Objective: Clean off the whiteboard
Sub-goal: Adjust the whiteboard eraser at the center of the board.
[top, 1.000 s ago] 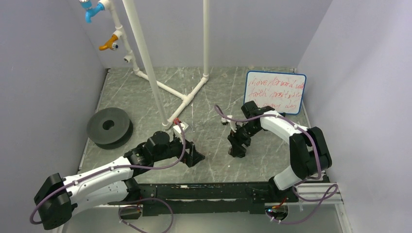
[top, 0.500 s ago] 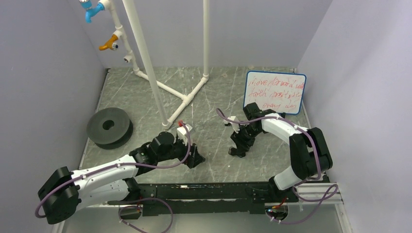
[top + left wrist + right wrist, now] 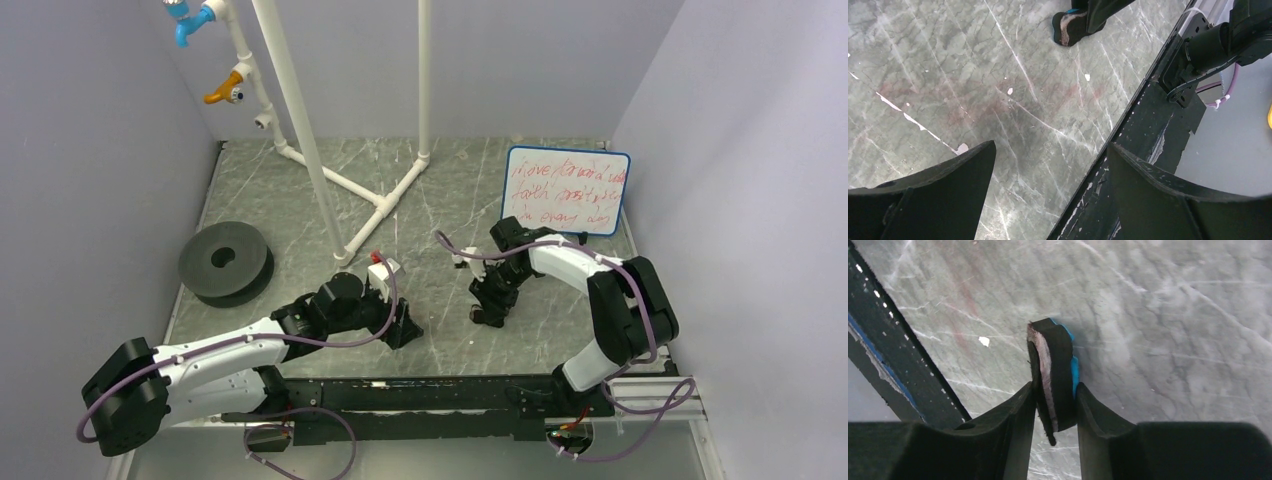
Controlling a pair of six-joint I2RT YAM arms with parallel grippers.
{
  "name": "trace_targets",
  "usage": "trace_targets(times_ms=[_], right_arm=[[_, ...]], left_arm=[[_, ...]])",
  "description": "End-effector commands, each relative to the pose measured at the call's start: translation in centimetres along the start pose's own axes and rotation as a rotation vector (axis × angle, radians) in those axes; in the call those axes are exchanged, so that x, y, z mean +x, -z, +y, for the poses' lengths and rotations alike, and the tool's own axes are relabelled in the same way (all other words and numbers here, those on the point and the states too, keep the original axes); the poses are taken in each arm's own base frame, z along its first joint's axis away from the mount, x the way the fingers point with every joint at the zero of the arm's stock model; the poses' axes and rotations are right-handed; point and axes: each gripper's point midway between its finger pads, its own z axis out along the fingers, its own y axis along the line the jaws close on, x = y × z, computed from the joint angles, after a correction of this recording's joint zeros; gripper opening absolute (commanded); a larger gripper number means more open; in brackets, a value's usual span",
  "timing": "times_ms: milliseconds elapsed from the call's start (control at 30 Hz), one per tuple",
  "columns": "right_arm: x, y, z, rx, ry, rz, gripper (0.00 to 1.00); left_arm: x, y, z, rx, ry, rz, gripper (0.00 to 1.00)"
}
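One grey-green marbled table (image 3: 460, 180) fills the floor of the pale-walled enclosure, with a black rail (image 3: 420, 400) along its near edge. Rising from the far half is a white pipe frame (image 3: 290, 110), its feet spread across the table top. Of the two arms, the left reaches in low from the near left corner; the left gripper (image 3: 1050, 147) hangs over the table just by the rail, its jaws spread wide with nothing between them. The right arm bends in from the near right corner and points its gripper down near the middle of the table. The whiteboard (image 3: 566, 190) stands in the far right corner, close to the right wall, blue-rimmed and bearing three lines of red handwriting; it sits behind the right arm's wrist and apart from the gripper. A dark grey disc (image 3: 225, 260) with a centre hole lies flat near the left wall. The right gripper (image 3: 1055, 390) is clamped on a small eraser (image 3: 1053, 365), dark felt with a blue back, held on edge with both fingers pressed to its sides; whether its lower end touches the table cannot be told. Smallest are a blue tap (image 3: 190, 20) and an orange tap (image 3: 225, 92) on the frame's far left pipe.
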Motion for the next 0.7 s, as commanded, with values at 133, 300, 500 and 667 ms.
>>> trace_targets(times_ms=[133,300,500,667], right_arm=[[-2.1,0.3,0.2,0.064,0.135,-0.045,0.13],[-5.3,4.0,-4.1,0.380,0.184,-0.141,0.00],[-5.4,4.1,-8.6,0.662,0.203,-0.077,0.00],[-4.0,1.7,-8.8,0.646,0.203,-0.013,0.11]], left_arm=[[-0.9,-0.4,-0.7,0.045,-0.040,-0.059,0.87],[-0.5,-0.3,-0.1,0.023,-0.051,-0.067,0.87],[-0.6,-0.2,0.3,-0.006,-0.056,-0.068,0.87],[-0.4,0.2,0.6,-0.020,-0.053,-0.072,0.87]])
